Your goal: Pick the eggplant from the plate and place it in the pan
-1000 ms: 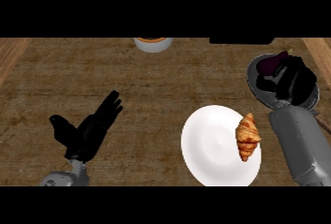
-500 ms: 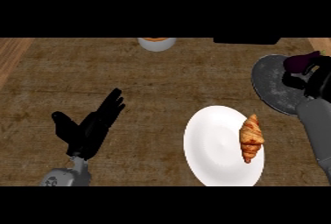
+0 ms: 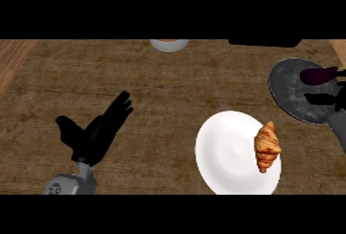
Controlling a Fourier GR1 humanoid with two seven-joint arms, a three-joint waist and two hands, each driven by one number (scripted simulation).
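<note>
Right hand (image 3: 329, 100) slid toward right edge, fingers hidden, can't tell; eggplant (image 3: 319, 74) lies in pan (image 3: 292, 89). Left hand (image 3: 94, 132) spread, resting. No readable writing.

The dark purple eggplant (image 3: 319, 75) lay in the grey pan (image 3: 292, 91) near its far rim; the white plate (image 3: 226, 155) sat just beside the pan.

Eggplant (image 3: 319, 74) in pan (image 3: 292, 91); croissant (image 3: 267, 146) on plate (image 3: 223, 155); left hand (image 3: 94, 132) open, resting.
</note>
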